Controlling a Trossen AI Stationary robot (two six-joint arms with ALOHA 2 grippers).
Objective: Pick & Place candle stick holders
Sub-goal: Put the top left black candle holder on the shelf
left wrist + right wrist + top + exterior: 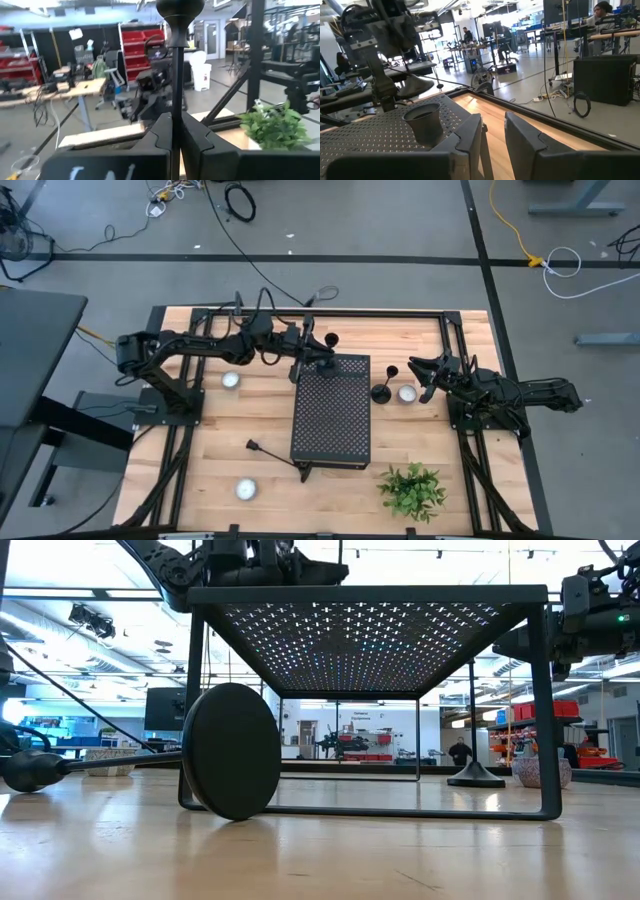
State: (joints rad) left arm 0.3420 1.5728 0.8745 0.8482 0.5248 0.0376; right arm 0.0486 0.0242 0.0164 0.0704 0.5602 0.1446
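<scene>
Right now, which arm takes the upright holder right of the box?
Right. The right gripper sits open beside that upright holder; the left gripper is shut on a second holder at the box far corner.

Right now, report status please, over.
Left end effector shut on candle stick holder at perforated box. Right end effector open near standing holder. Third holder lies on table.

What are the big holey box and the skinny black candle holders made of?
The box looks like thin sheet metal painted matte black: its top is punched with neat rows of tiny holes and light shines through. The candle holder in the left gripper looks like black-coated metal too, with a slim, straight stem and a dull sheen. The table looks like pale wood strips.
</scene>
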